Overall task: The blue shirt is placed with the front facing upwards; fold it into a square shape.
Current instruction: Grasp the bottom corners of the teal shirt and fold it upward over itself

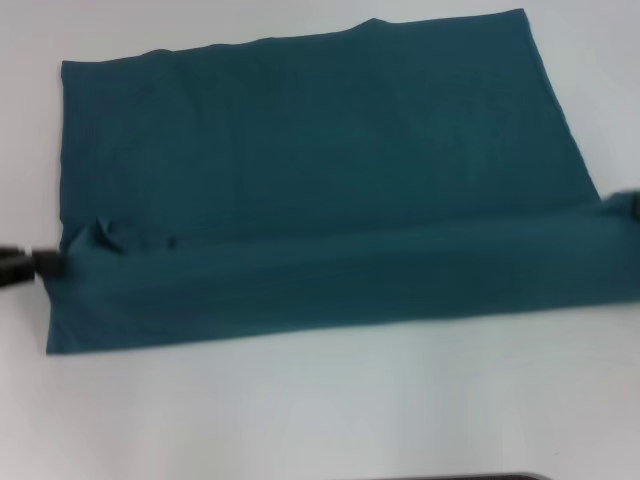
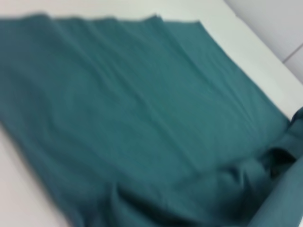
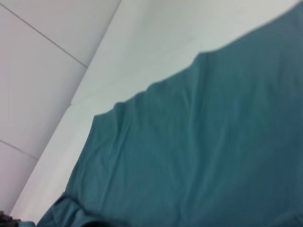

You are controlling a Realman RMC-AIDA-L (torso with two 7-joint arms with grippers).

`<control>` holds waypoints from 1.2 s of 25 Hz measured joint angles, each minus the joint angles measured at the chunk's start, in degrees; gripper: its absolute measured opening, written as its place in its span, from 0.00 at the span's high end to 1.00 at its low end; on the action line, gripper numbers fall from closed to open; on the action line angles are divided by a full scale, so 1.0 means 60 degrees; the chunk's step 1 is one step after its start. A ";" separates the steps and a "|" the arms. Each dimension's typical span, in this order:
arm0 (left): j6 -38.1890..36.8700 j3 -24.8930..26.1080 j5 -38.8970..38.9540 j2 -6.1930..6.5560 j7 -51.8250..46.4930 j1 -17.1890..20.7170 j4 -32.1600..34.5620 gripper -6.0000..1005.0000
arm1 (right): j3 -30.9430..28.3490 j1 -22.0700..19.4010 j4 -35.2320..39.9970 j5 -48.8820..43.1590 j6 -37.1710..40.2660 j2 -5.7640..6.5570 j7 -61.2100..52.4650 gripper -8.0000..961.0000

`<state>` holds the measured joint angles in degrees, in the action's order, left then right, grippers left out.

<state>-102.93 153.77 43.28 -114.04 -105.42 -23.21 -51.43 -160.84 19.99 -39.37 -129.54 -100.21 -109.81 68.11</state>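
The blue shirt [image 1: 320, 150] lies on the white table as a wide teal rectangle, plain side up, no lettering showing. A long folded band runs along its near edge from side to side. My left gripper [image 1: 40, 263] sits at the left end of that band, shut on the cloth, which puckers beside it. My right gripper [image 1: 622, 205] holds the right end at the frame edge. In the left wrist view the shirt [image 2: 132, 118] bunches up close to the camera. The right wrist view shows the shirt [image 3: 213, 151] lying mostly flat, bunched only at the lower left corner.
Bare white table [image 1: 320, 400] surrounds the shirt, with a wide strip in front of it. A dark edge [image 1: 460, 477] shows at the very front. The table's far edge and a grey floor [image 3: 42, 71] appear in the right wrist view.
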 joint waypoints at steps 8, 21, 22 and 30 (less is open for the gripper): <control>0.1170 0.0419 0.0005 0.0109 -0.0704 -0.1290 0.0043 0.95 | 0.0041 0.1245 0.0141 0.0079 0.1652 -0.0089 -0.0546 0.96; 0.5477 -0.0548 -0.0020 0.0139 -0.1230 -0.3074 0.1716 0.95 | 0.0548 0.2939 0.1798 0.0100 0.5888 -0.0497 -0.0018 0.95; 0.5673 -0.0633 -0.0016 0.0121 -0.1231 -0.3111 0.1755 0.95 | 0.0579 0.3024 0.1885 0.0102 0.6149 -0.0544 0.0059 0.95; 0.6853 -0.0836 0.0001 0.0023 -0.1261 -0.3286 0.2043 0.95 | 0.0652 0.3496 0.2109 0.0130 0.7941 -0.0845 0.0429 0.95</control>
<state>-61.81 148.75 43.29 -113.90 -112.98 -42.92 -39.17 -156.92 40.97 -26.72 -128.77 -52.56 -114.88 70.69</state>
